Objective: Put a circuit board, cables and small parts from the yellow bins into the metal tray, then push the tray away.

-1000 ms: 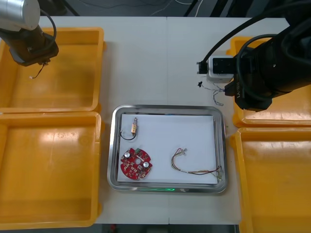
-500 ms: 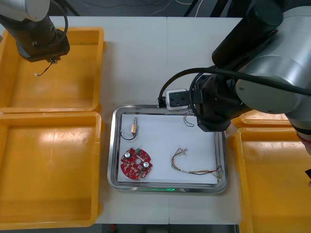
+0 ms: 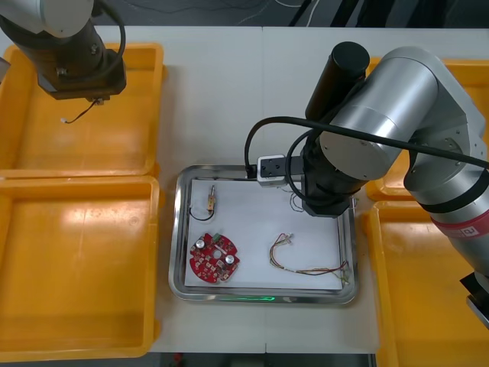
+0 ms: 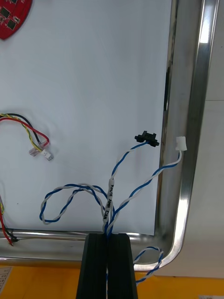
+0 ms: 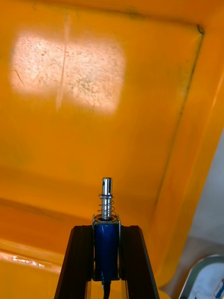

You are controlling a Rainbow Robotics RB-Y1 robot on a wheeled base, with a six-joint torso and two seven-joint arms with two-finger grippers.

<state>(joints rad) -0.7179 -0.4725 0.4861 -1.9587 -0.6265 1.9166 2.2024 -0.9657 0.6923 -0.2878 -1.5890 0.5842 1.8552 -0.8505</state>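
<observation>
Right tool (image 4: 108, 236) swung cable (image 4: 111, 184) over tray (image 4: 198, 117); left (image 5: 106, 229): small metal part (image 5: 107, 245).

Bright, even light falls from above on the table (image 3: 229, 92). The metal tray (image 3: 175, 237) shows a white streak of glare along its rim and a small green glint on its near edge. Left of the tray, the yellow bins (image 3: 76, 267) carry pale, soft-edged reflections and a faint shadow.
</observation>
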